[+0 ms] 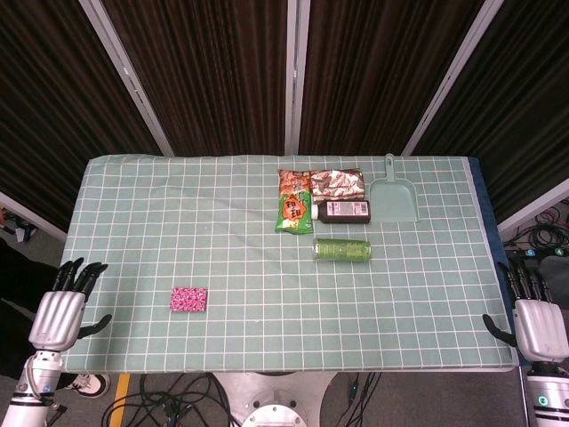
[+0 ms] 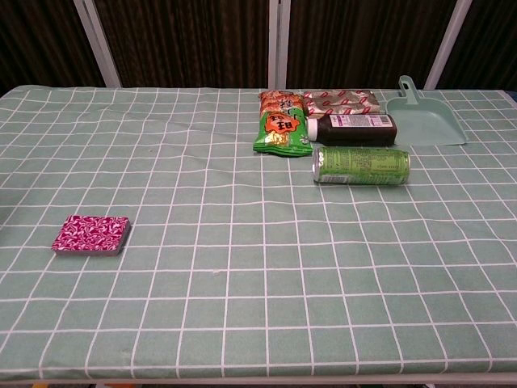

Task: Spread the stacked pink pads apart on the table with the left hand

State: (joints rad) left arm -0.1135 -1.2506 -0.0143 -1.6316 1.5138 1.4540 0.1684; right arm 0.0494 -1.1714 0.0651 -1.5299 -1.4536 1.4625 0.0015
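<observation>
A green checked table (image 1: pixel 133 222) is backed by dark curtains. The pink pads (image 1: pixel 188 299) are stacked near its front-left. The left hand (image 1: pixel 60 313), fingers apart and empty, should be lowered flat, then swept sideways.

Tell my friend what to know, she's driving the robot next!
Left hand: holds nothing, fingers apart, off the table's near left corner.
Right hand: holds nothing, off the near right corner.
Pink pads: one neat stack on the checked tablecloth, near left, closest to the left hand.
Far right: snack bag, silver packet, dark bottle, green can lying down, dustpan. Not part of the job.
Done: nothing yet.
Left: reach the left hand over and spread the pads apart.
</observation>
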